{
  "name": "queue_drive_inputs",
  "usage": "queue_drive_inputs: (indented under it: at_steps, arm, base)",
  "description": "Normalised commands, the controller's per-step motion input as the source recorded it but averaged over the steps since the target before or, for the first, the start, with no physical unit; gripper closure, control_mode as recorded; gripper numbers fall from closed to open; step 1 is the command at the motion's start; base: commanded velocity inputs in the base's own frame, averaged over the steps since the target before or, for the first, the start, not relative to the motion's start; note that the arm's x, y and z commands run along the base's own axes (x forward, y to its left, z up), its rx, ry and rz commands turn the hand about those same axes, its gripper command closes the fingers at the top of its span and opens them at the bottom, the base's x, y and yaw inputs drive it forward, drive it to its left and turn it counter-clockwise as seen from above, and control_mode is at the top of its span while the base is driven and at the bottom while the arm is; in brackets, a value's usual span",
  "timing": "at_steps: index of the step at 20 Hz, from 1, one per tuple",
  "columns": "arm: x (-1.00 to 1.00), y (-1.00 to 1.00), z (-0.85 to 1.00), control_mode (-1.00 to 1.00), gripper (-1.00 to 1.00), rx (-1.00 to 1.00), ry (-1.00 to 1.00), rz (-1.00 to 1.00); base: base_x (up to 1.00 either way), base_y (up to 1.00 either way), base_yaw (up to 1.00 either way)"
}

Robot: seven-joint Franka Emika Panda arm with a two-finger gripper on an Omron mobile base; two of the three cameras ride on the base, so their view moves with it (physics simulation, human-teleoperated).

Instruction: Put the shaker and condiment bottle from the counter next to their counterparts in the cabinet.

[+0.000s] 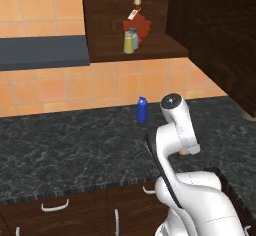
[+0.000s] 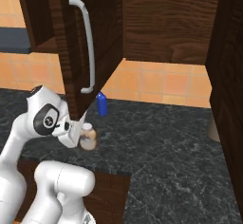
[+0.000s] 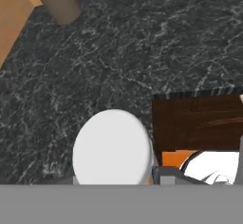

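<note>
Biggest worry imo is the open cabinet door (image 2: 83, 47) hanging right above the gripper (image 2: 81, 137): lift the condiment bottle (image 2: 88, 137) straight up and the arm clips the door's bottom edge, or the bottle twists loose. Jaws are pinched narrow on the bottle, whose pale cap (image 3: 112, 147) sits right at the hand, near the counter (image 1: 75, 145) front edge, while the shaker (image 1: 128, 43) already stands on the cabinet shelf (image 1: 150, 52)

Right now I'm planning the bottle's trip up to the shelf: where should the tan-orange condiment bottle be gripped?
Around its body below the pale cap, coming from the side. The condiment bottle stands upright on the counter, and its rounded shoulders narrow upward, so the straighter body looks the surest hold. The gripper is shut on it there.
</note>
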Motion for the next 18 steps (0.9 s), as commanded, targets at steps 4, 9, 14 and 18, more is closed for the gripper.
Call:
queue_drive_inputs:
  at_steps: [4,9,14,18]
  arm:
    - [-0.02,0.16,1.0,-1.0,1.0,0.05,0.0,0.1]
    - [0.03,0.32,1.0,-1.0,1.0,0.09,0.0,0.19]
    - [0.0,0.15,0.97,-1.0,1.0,0.01,-0.1,0.06]
    - [0.0,0.0,0.81,-1.0,1.0,0.0,-0.1,0.01]
  base:
    - [0.0,0.0,0.0]
    - [0.0,0.0,0.0]
    - [0.0,0.0,0.0]
    - [0.0,0.0,0.0]
